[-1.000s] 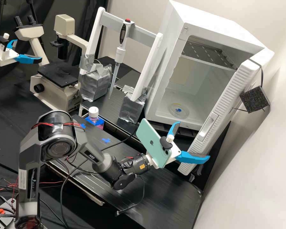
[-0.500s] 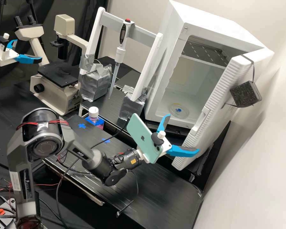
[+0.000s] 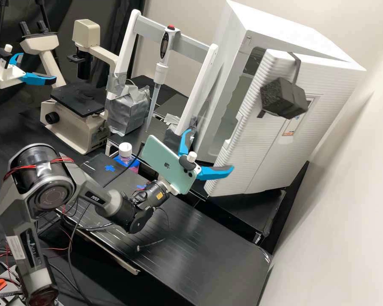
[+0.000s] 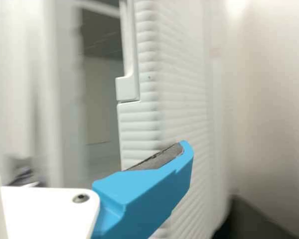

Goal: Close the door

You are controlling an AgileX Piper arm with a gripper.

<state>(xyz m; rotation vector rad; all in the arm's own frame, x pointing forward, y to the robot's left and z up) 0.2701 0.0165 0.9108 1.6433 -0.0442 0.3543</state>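
Door (image 3: 268, 148) ajar, my finger may slip

It stands partly open before the white cabinet (image 3: 232, 55). My gripper (image 3: 210, 149) is spread wide, empty, one finger at the door's free edge; too shallow a push could slide off.

Ribbed white door (image 4: 182, 99) partly open, handle (image 4: 127, 89) on its edge, blue finger (image 4: 144, 186) in front

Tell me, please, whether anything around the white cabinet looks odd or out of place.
Two things look odd, like improvised extras: a black rectangular block strapped outside the ribbed white door, and a mint-green phone mounted by the white-and-blue gripper. The door is ajar, its closing unfinished. I see no spill.
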